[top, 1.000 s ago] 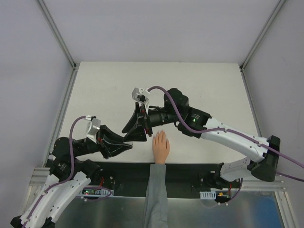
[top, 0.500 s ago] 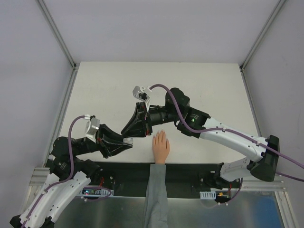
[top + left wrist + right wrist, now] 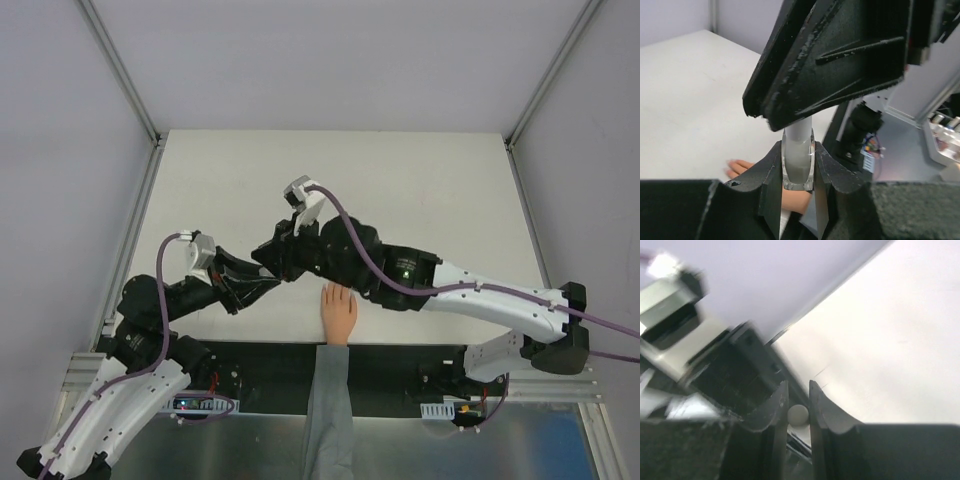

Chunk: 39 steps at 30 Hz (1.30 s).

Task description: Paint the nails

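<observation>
Bottle [image 3: 798, 171], small and clear-walled with pale grey contents: clamped between the jaws of my left gripper [image 3: 798, 149], held off the table [image 3: 420, 190] just left of the hand [image 3: 338, 310] and a little beyond its fingertips. Cap, by my reading the pale round knob [image 3: 798, 415]: pinched between the nearly closed jaws of my right gripper [image 3: 798, 390], which sits straight on top of the bottle. Change over the last second: my right arm has dropped and stretched flatter, so it now lies across the far end of the hand. Its wrist has rolled, and my left gripper has moved forward with it. Judgement: the cap is being twisted loose, and no brush is out yet. Hand: palm down near the table's front edge, grey sleeve trailing toward my bases, unmoved. Nails: at the far fingertips, right against my right arm, too small to make out. Painting looks not yet begun.
</observation>
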Tool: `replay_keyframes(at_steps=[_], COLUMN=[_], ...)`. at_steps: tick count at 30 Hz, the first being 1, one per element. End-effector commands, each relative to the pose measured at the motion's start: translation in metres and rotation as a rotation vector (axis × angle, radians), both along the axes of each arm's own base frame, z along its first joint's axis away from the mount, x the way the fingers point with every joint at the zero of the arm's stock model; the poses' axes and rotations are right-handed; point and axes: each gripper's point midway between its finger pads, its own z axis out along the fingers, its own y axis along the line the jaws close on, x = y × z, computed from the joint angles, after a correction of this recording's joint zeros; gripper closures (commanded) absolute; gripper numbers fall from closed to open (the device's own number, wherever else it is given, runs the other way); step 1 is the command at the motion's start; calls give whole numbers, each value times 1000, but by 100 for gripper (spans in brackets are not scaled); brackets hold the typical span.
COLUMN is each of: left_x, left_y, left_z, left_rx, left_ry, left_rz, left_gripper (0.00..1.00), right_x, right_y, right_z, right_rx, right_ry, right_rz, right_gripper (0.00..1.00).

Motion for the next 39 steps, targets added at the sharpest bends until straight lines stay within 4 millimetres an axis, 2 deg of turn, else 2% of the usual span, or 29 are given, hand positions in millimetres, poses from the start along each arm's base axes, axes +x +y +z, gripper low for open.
replay_keyframes(at_steps=[1, 3, 4, 6, 10, 15, 16, 17, 18, 20, 22, 23, 24, 27, 31, 32, 33, 34, 35, 39], left_x=[62, 76, 77, 74, 62, 45, 41, 33, 28, 14, 4, -2, -7, -22, -40, -43, -46, -48, -49, -56], left_y=[25, 25, 25, 23, 19, 11, 9, 6, 4, 0, -1, -2, -2, -2, -2, -1, -1, -1, 0, 1], left_z=[45, 42, 42, 43, 39, 22, 14, 10, 8, 3, 3, 2, 4, 11, 23, 24, 25, 27, 28, 32], left_rx=[-21, -32, -44, -65, -72, -47, -38, -35, -33, -37, -56, -55, -66, -85, -96, -98, -99, -103, -105, -115], left_ry=[-219, -229, -232, -252, -236, -150, -104, -90, -78, -39, -1, 6, 23, 35, 25, 23, 22, 19, 14, 0], left_rz=[339, 384, 383, 367, 314, 214, 190, 150, 122, 50, 12, -20, -40, -99, -171, -182, -194, -200, -203, -225], left_gripper=[100, 100, 100, 100, 100, 100, 100, 100, 100, 100, 100, 100, 100, 100, 100, 100, 100, 100, 100, 100], right_x=[10, 10, 12, 16, 18, 11, 8, 12, 9, 12, -7, -23, -33, -53, -52, -58, -57, -52, -57, -56], right_y=[-45, -38, -34, -31, -27, -25, -28, -32, -39, -48, -50, -46, -48, -53, -56, -56, -54, -50, -49, -37], right_z=[-38, -35, -42, -43, -36, -11, -12, -3, -6, 2, 6, -2, 9, 12, 19, 22, 27, 25, 27, 30], right_rx=[-210, -185, -201, -193, -211, -227, -260, -270, -305, -305, -274, -253, -195, -119, -45, -20, 13, 19, 35, 71], right_ry=[-118, -115, -102, -72, -119, -237, -252, -272, -268, -266, -266, -240, -256, -251, -230, -215, -217, -180, -170, -139], right_rz=[-570, -573, -569, -557, -508, -344, -301, -270, -230, -174, -8, 138, 219, 396, 459, 504, 512, 510, 548, 581], right_gripper=[100, 100, 99, 99, 98, 56, 47, 41, 36, 28, 25, 23, 22, 21, 23, 24, 25, 28, 30, 39])
